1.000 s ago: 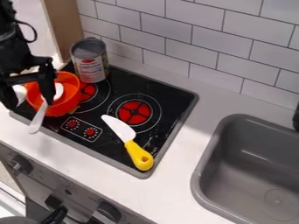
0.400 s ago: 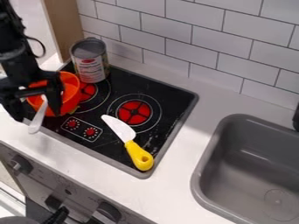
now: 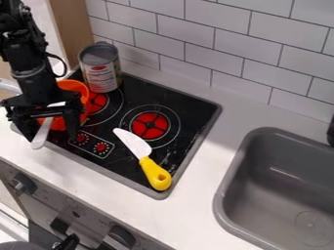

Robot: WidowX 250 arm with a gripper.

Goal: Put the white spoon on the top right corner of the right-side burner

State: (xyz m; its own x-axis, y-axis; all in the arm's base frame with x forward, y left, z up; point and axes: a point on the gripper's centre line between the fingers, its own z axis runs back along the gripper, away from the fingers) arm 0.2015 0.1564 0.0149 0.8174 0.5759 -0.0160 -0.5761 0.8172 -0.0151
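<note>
- The white spoon lay in the orange bowl, its handle sticking out over the front rim.
- The gripper was over the bowl, its fingers wide apart around the handle.
- Grasp, lift and carry all seemed left to do.
- The right-side burner had no spoon at its top right corner.

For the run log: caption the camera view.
Black two-finger gripper, jaws open, over a white spoon; round orange bowl and yellow-handled knife on a black toy stovetop.
</note>
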